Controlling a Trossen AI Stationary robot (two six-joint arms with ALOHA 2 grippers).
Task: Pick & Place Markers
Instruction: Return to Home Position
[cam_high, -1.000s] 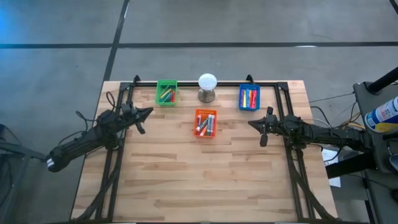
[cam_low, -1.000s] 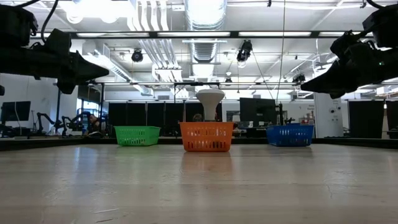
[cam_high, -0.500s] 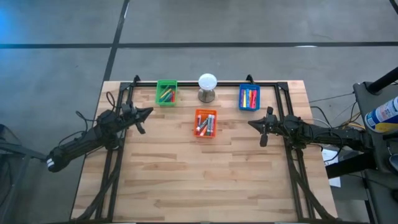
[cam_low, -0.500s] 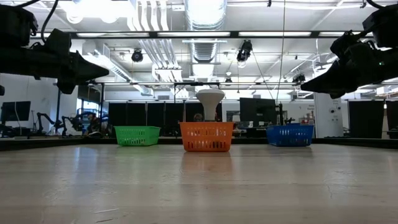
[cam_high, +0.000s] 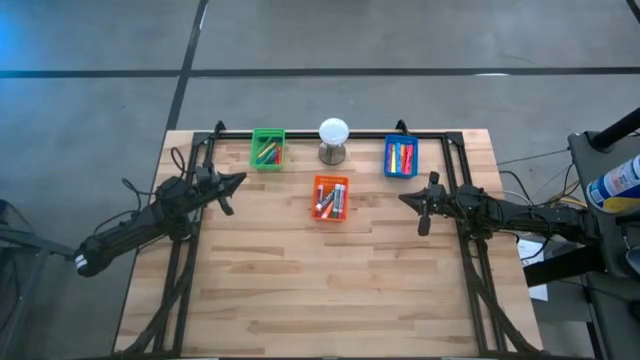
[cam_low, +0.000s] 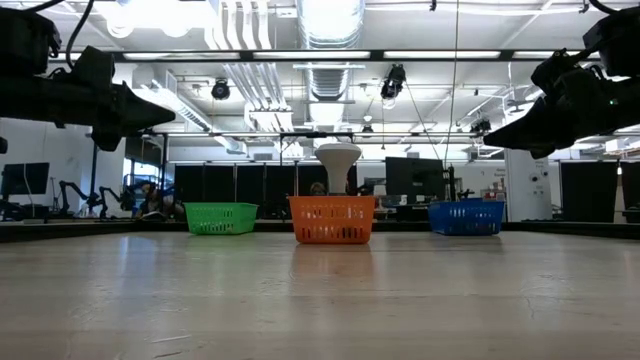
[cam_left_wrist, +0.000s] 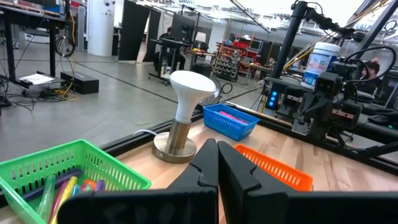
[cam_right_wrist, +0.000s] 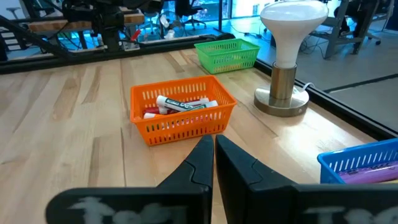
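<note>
Markers lie inside three small bins at the table's far side: a green bin (cam_high: 267, 149), an orange bin (cam_high: 330, 197) holding several white markers and some red, and a blue bin (cam_high: 400, 157). My left gripper (cam_high: 240, 180) hovers shut above the table's left side, pointing toward the bins. My right gripper (cam_high: 403, 198) hovers shut above the right side, pointing at the orange bin (cam_right_wrist: 181, 114). Neither holds anything.
A white light bulb on a grey stand (cam_high: 333, 140) stands between the green and blue bins at the far edge. A black frame (cam_high: 440, 133) runs along the table's far edge and both sides. The wooden tabletop (cam_high: 330, 290) stretches bare toward the near edge.
</note>
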